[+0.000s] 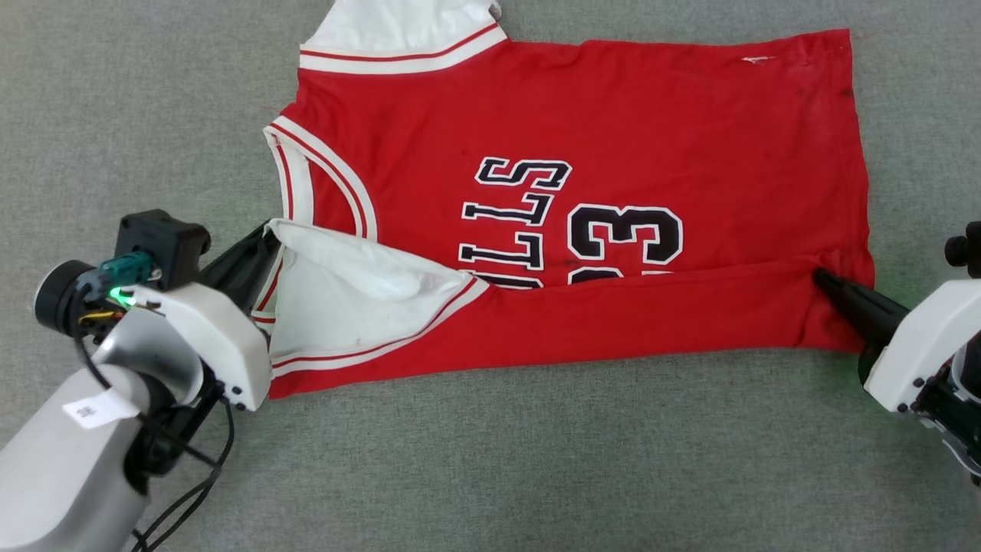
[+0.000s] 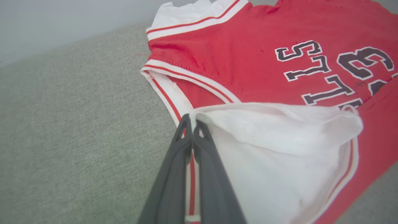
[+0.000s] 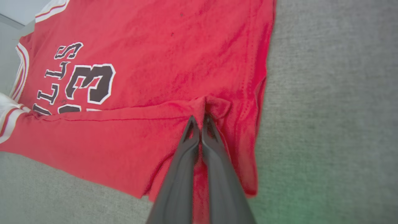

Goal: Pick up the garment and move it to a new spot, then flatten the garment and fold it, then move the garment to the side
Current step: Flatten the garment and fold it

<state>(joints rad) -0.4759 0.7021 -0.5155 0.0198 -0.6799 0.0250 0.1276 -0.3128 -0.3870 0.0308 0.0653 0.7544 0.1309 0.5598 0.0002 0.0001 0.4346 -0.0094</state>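
Grey carpet (image 1: pixel 536 460): it lies under everything and spreads out on all sides.

Jersey (image 1: pixel 613 130): the big red shirt lies flat on the carpet in the middle of the head view. Its neck end points to the robot's left and its bottom hem points to the right.

Folded strip (image 1: pixel 651 314): the near long edge of the jersey is folded up over the front. It covers the lower part of the letters and the number.

Near white sleeve (image 1: pixel 345 299): it is folded over on top of the red cloth, with red and white stripes along its edge.

Far white sleeve (image 1: pixel 398 31): it sticks out at the top edge of the head view.

Number 23 (image 1: pixel 625 234): black with a white outline, lying sideways, partly under the fold.

Letters (image 1: pixel 513 222): black with white outlines, just beside the number on the neck side.

Left gripper (image 2: pixel 193 119): its two dark fingers are squeezed together on the corner of the near white sleeve, by the neck trim.

Right gripper (image 3: pixel 199 119): its fingers are squeezed together on a little bump of red cloth at the end of the folded strip, near the hem.
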